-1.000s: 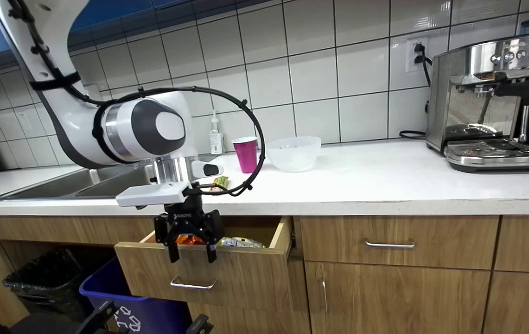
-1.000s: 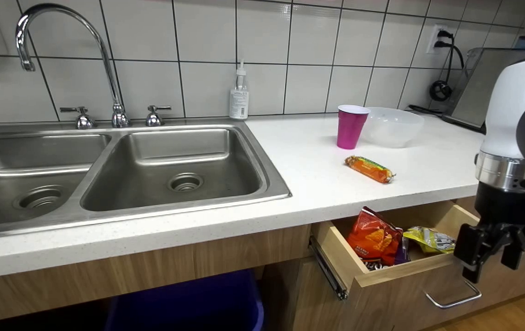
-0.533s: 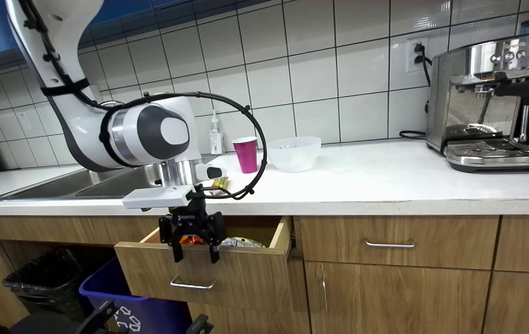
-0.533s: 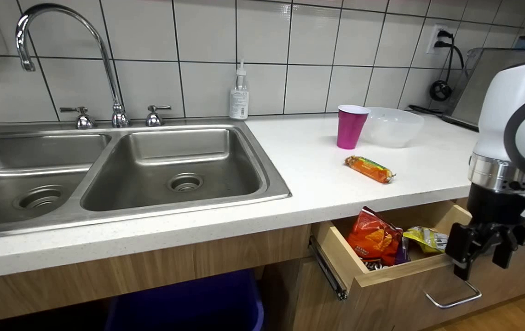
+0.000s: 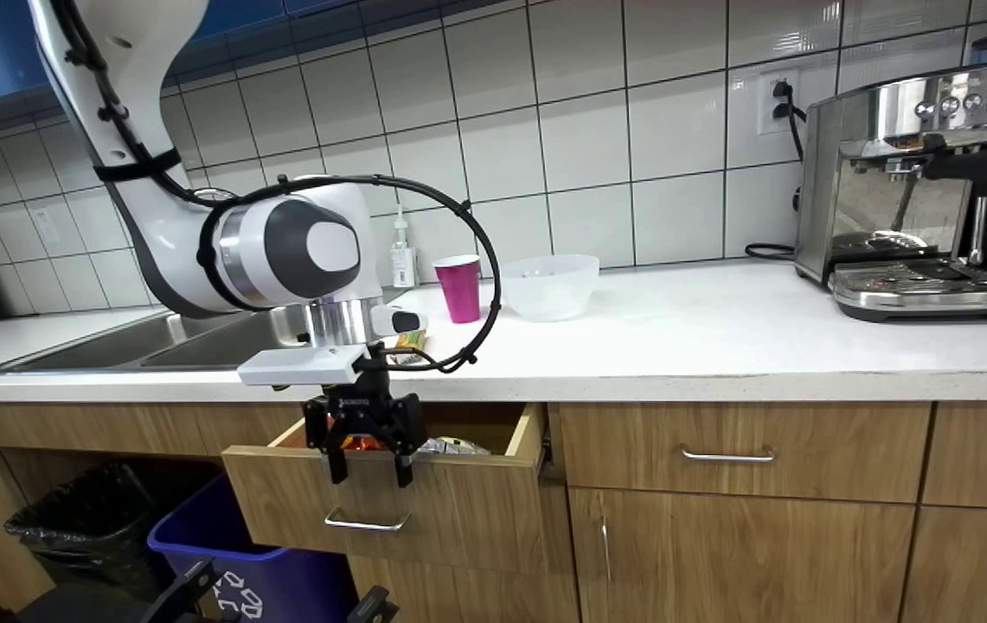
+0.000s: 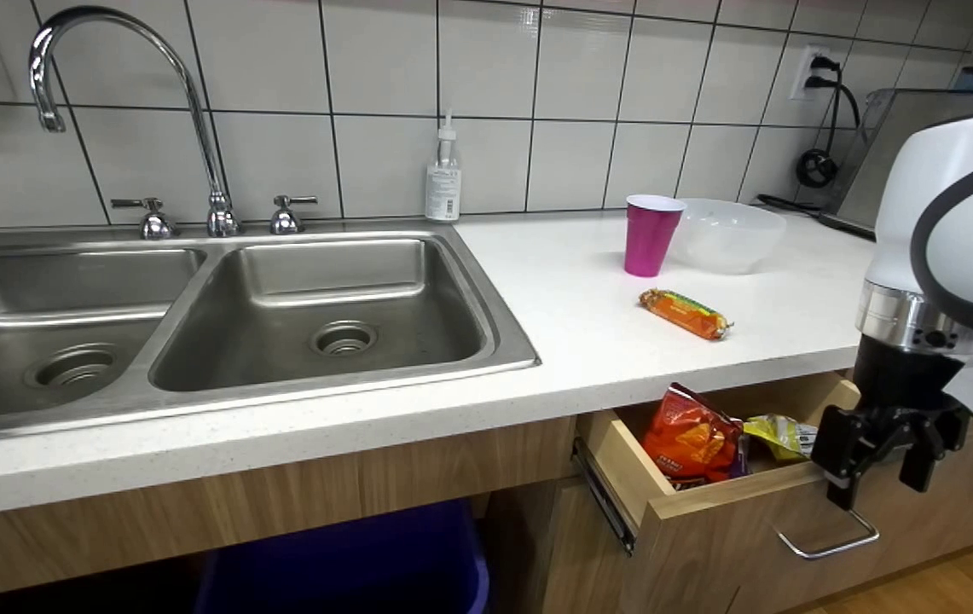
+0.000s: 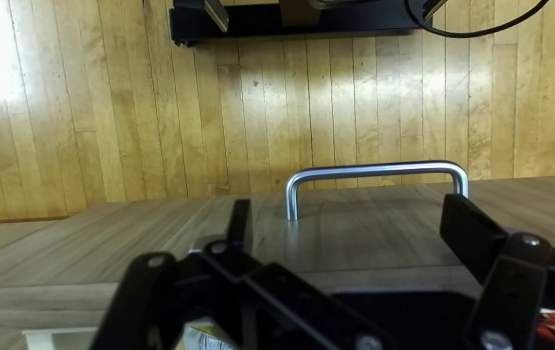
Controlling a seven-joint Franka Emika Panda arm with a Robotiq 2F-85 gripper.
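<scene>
Your drawer [image 5: 450,510] sits a bit further in than a moment ago, still poking out from under the surface [image 5: 701,333]. Jaws are spread and empty, lower than the surface, at the drawer's front, so you're probably nudging it.

Landmark: open drawer [image 6: 708,546], one. Inside: packets [image 6: 691,439], at least two, overlap hiding full count. At open drawer front: handle [image 7: 374,170], one; hand [image 5: 371,474], one. Higher than open drawer: cup [image 6: 651,239], one; bowl [image 6: 729,239], one; wrapped bar [image 6: 684,314], one; pump bottle [image 6: 443,192], one. Left of open drawer: sink basins [image 6: 418,341], two; tap [image 6: 202,136], one; tap levers [image 6: 286,219], two; bins [image 5: 294,580], two. Right of open drawer: coffee machine [image 5: 900,216], one.
</scene>
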